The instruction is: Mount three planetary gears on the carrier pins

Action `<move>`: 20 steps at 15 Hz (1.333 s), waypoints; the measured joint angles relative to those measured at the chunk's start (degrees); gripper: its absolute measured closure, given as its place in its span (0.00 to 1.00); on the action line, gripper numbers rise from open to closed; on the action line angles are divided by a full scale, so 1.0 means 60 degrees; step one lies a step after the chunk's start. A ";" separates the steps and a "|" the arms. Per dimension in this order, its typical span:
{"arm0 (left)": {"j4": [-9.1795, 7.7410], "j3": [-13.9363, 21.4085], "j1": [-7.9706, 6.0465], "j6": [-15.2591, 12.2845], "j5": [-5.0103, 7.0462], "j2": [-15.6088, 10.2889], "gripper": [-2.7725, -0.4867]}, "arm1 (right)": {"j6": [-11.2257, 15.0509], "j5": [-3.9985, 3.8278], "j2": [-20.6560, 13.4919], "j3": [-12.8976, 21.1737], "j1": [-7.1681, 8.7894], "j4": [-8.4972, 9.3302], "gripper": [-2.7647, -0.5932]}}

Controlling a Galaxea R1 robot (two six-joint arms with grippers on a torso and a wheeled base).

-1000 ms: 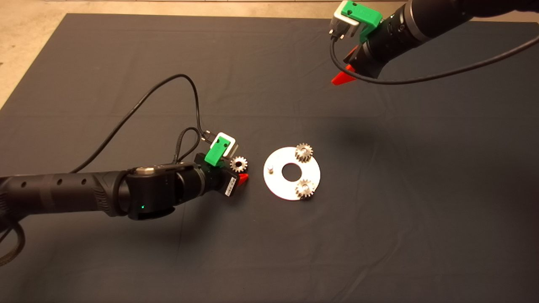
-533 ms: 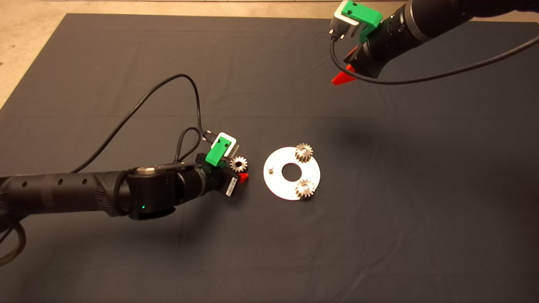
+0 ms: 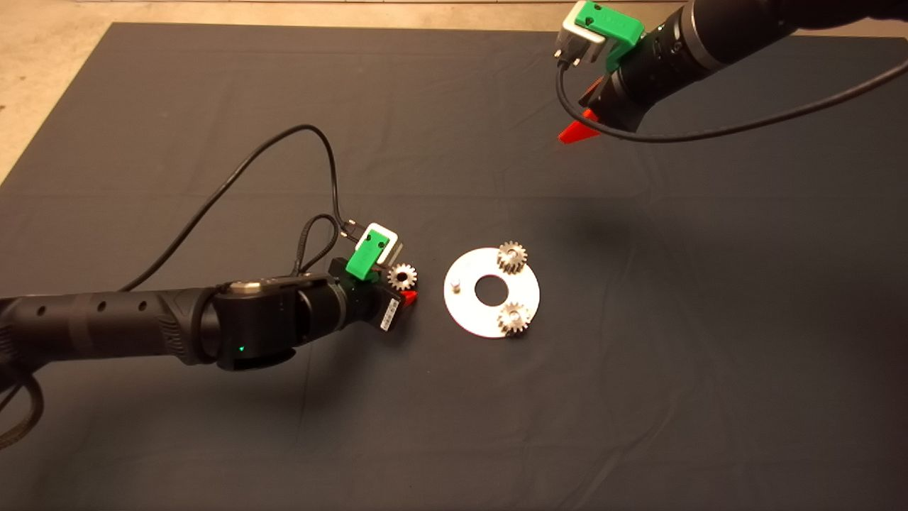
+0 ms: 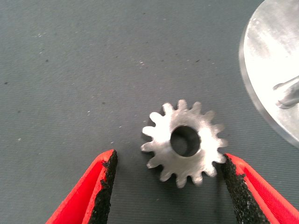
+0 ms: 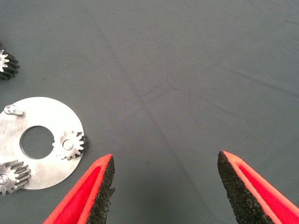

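Observation:
A flat silver disc (image 3: 467, 312) lies mid-mat. Two planetary gears (image 3: 511, 257) (image 3: 513, 319) sit on its carrier pins; the third pin (image 3: 456, 286) is bare. The third gear (image 3: 402, 276) lies flat on the mat just left of the disc. My left gripper (image 3: 404, 285) is low over it and open. In the left wrist view the gear (image 4: 184, 142) lies between the two pads (image 4: 105, 186), with one pad at its teeth. The disc's edge (image 4: 271, 56) and bare pin (image 4: 287, 93) are close by. My right gripper (image 3: 578, 124) hovers open and empty at the far right.
The right wrist view shows the disc (image 5: 42, 116), both mounted gears (image 5: 70, 143) (image 5: 11, 175) and the loose gear (image 5: 7, 64) from afar. The left arm's black cable (image 3: 284, 142) loops over the mat behind the left gripper. Bare floor (image 3: 42, 57) lies past the mat's far left corner.
The left gripper's visible red fingertip has edged slightly closer to the loose gear. The right arm, the disc and the gears have not moved.

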 joint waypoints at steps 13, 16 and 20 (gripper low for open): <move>0.0001 -0.0345 0.0000 -0.0004 -0.0295 0.0211 0.63 | 0.0000 0.0006 0.0000 0.0000 0.0000 0.0000 0.53; 0.0001 -0.0372 0.0000 -0.0004 -0.0321 0.0238 0.70 | 0.0000 0.0002 -0.0004 -0.0004 0.0000 0.0000 0.53; 0.0000 -0.0372 0.0000 -0.0004 -0.0335 0.0238 0.72 | 0.0000 0.0002 -0.0004 -0.0004 0.0000 0.0000 0.53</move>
